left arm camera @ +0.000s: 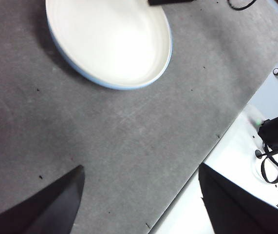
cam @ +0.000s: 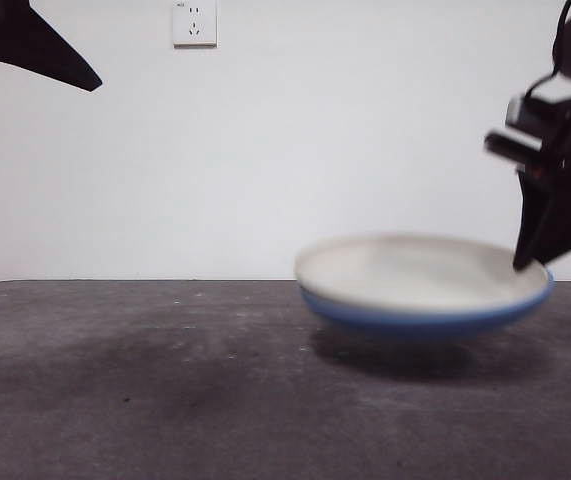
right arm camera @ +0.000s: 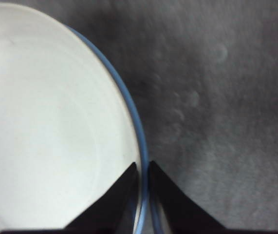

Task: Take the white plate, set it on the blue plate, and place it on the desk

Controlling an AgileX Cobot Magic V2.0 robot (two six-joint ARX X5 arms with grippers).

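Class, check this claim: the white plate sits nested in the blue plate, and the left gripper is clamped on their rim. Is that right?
One thing is wrong: it is the right gripper that is shut on the rim, as the right wrist view shows. The left gripper hangs open, away from the plates. The white plate does sit nested in the blue plate.
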